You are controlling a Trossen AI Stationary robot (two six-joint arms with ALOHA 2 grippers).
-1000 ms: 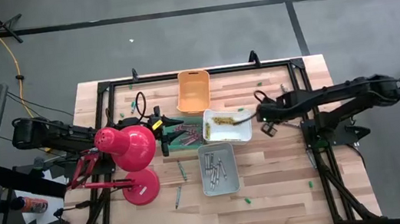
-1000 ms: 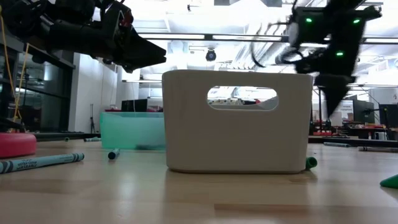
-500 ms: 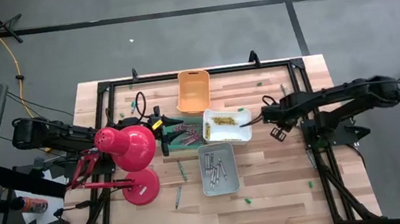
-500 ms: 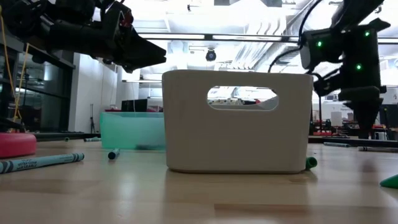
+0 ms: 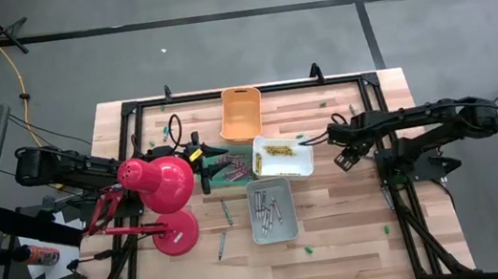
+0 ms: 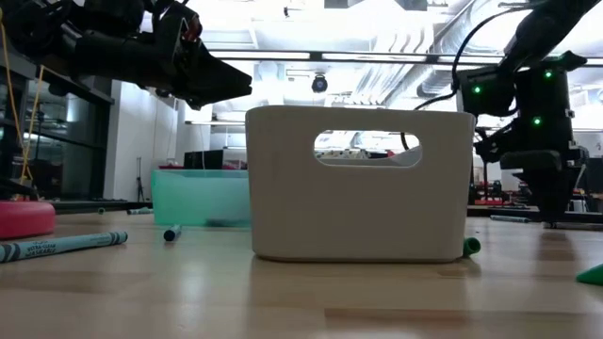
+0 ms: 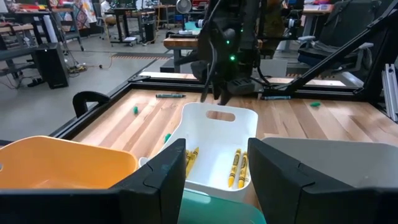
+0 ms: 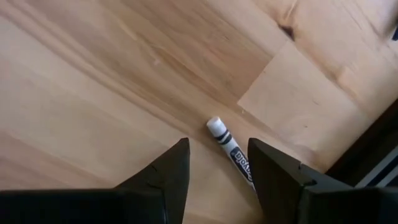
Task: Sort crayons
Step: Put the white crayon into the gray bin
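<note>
Crayon [image 8: 231, 151], white or pale grey with a black-printed wrapper, lies flat on the bare wood of the desk [image 8: 93, 93] straight under the right gripper [image 8: 214, 165], its near end passing between the two spread fingers and the rest running off slantwise past one of them. So the long axis is skewed to the finger line; my guess is the wrist wants a small turn before dropping. The wrapper's print reads "Crayola".

Taking the white bin [image 5: 282, 155] of yellow crayons [image 7: 238, 167] as landmark, the right gripper [image 5: 346, 155] hovers just off its outer end. The left gripper [image 5: 205, 154], fingers apart and empty, waits on the bin's opposite side, above a teal bin [image 5: 230, 170] of red crayons; it is much farther from this stick. A teal crayon [image 6: 62, 244] in the low view reads "Washable".
</note>
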